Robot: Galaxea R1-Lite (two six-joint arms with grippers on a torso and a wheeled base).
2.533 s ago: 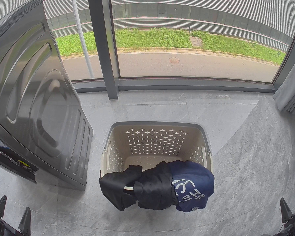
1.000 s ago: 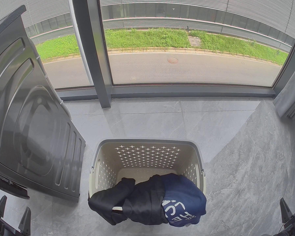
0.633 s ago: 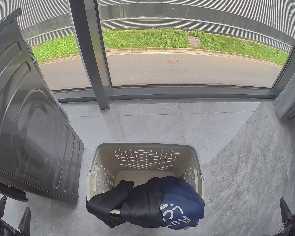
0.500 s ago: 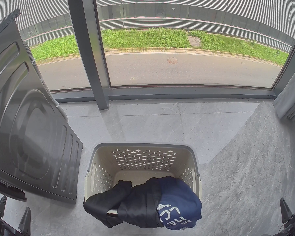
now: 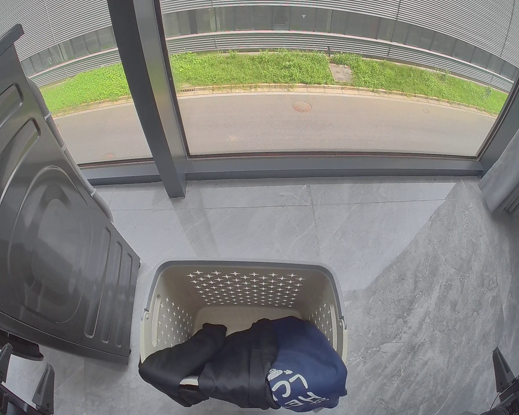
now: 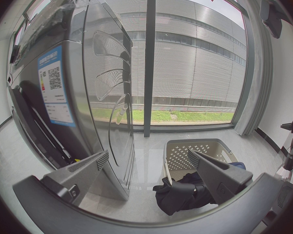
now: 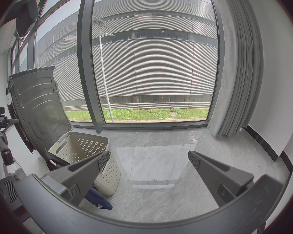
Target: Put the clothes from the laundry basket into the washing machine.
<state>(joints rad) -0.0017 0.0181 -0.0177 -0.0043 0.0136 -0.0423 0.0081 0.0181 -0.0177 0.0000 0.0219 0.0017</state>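
The whole head view has shifted (the camera moved, not the things). The laundry basket (image 5: pixel 242 267) now sits at bottom centre, with dark clothes (image 5: pixel 254 370) draped over its near rim and the washing machine (image 5: pixel 40 249) at left. The left gripper (image 5: pixel 26 359) and right gripper (image 5: pixel 513 342) are wide open and empty, so picking may begin soon.

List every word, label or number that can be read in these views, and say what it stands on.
On the navy garment draped over the laundry basket: white letters, upside down and broken by folds; no whole word can be read.
On the blue-edged sticker on the washing machine: small print, a square code and coloured bars; too small to read.
No other legible text.
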